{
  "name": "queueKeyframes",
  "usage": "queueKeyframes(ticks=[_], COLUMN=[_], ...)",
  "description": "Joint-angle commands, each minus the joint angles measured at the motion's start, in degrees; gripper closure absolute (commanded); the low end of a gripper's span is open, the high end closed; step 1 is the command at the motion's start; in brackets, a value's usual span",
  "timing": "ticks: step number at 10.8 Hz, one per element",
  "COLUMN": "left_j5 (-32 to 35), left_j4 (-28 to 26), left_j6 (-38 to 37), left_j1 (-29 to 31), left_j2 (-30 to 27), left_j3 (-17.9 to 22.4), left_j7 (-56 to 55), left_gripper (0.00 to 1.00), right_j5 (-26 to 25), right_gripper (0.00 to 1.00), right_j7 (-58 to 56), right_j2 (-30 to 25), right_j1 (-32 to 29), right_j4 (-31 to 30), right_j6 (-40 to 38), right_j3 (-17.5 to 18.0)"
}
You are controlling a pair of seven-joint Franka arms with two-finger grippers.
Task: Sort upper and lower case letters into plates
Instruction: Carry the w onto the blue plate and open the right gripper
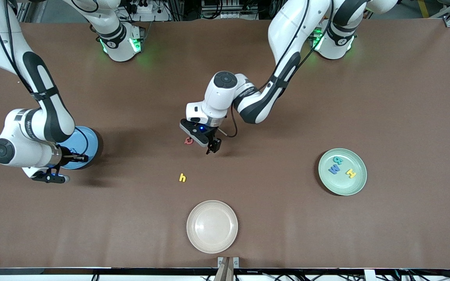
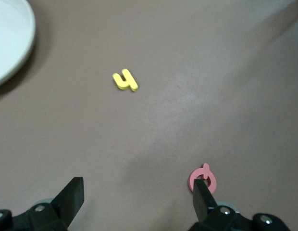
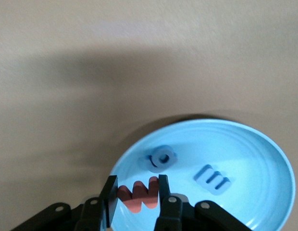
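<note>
My right gripper (image 3: 135, 195) is shut on a red letter (image 3: 138, 201) shaped like a w, hanging over the rim of the blue plate (image 3: 254, 159) at the right arm's end of the table. Two blue letters (image 3: 161, 158) (image 3: 212, 178) lie in that plate. My left gripper (image 2: 138, 199) is open, low over mid-table. In its wrist view one of its fingers (image 2: 204, 197) overlaps a red round letter (image 2: 203, 177) that lies on the table. A yellow h (image 1: 182, 177) lies nearer the front camera. The pale green plate (image 1: 359, 183) holds a teal letter (image 1: 338, 160), a blue W (image 1: 333, 169) and a yellow H (image 1: 350, 173).
A cream-white plate (image 1: 212, 226) sits near the table's front edge, beyond the yellow h (image 2: 125, 80) as seen from the left gripper (image 1: 202, 143). The right arm's wrist hides much of the blue plate (image 1: 90, 140) in the front view.
</note>
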Motion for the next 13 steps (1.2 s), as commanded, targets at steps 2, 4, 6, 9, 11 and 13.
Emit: queueKeyframes(ticks=[2, 4, 6, 9, 11, 13], left_j5=[1.20, 1.11, 1.20, 1.20, 1.20, 1.29], left_j4=[6.79, 7.15, 7.24, 9.70, 10.23, 10.49], left_j6=[0.59, 0.59, 0.77, 0.86, 0.86, 0.86], left_j1=[-3.79, -5.03, -5.56, -6.35, -6.71, -6.71], left_j2=[5.39, 6.01, 7.33, 9.79, 9.88, 10.49], left_j3=[0.45, 0.45, 0.71, 1.06, 1.24, 1.33], left_j7=[0.12, -0.76, -0.42, -0.15, -0.15, -0.06], left_gripper=[0.00, 0.00, 0.00, 0.00, 0.00, 0.07], right_j5=[-0.17, -0.26, -0.26, -0.35, -0.35, -0.35], right_gripper=[1.00, 0.51, 0.00, 0.00, 0.00, 0.00], right_j7=[-4.14, -8.09, -14.85, -15.85, -15.94, -15.94], right_j2=[-5.51, -5.34, -4.46, -2.88, -2.61, -2.52], right_j1=[-1.99, -3.57, -5.51, -5.60, -5.51, -5.51], right_j4=[-8.59, -8.08, -6.06, -4.56, -4.64, -4.56], right_j6=[3.43, 3.52, 3.53, 4.92, 5.46, 5.46], right_j3=[1.21, 1.21, 1.12, 1.12, 1.12, 1.12])
